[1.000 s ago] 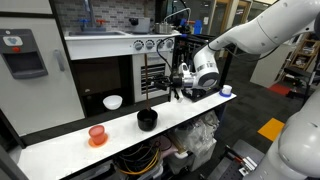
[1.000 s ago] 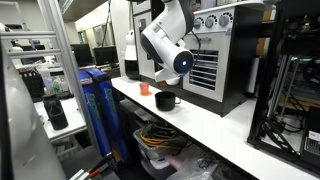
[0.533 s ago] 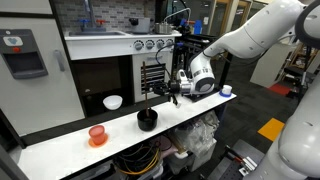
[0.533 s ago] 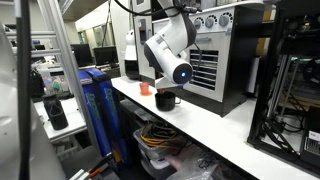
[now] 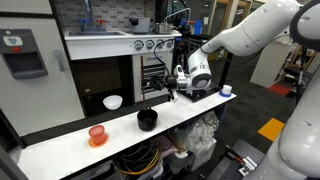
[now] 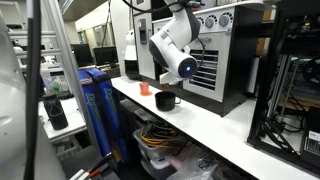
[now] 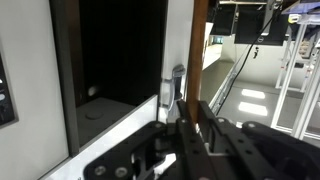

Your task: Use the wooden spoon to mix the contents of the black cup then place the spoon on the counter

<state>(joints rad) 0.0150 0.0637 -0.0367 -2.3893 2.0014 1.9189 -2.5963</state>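
While the jaws stand together, clamped on the handle, the gripper (image 5: 171, 90) carries the wooden spoon (image 7: 198, 52) above the counter (image 5: 60, 146), directly over the black cup (image 5: 147, 120).

- Spoon: upright between the fingers in the wrist view; its bowl end cannot be made out.
- Black cup: on the counter (image 6: 232, 127), with the spoon's lower end inside it. The orange-red cup (image 5: 97, 135) is at its 8 o'clock, the white bowl (image 5: 113, 102) at its 10 o'clock.
- Step, judged: stirring with the spoon in the cup.
- Method advised: stir in small circles clear of the wall so that the cup neither slides nor tips; keep the clamp firm.
- Change from half a second ago: wrist slightly lower and drawn toward 3 o'clock; cups and bowl unmoved.
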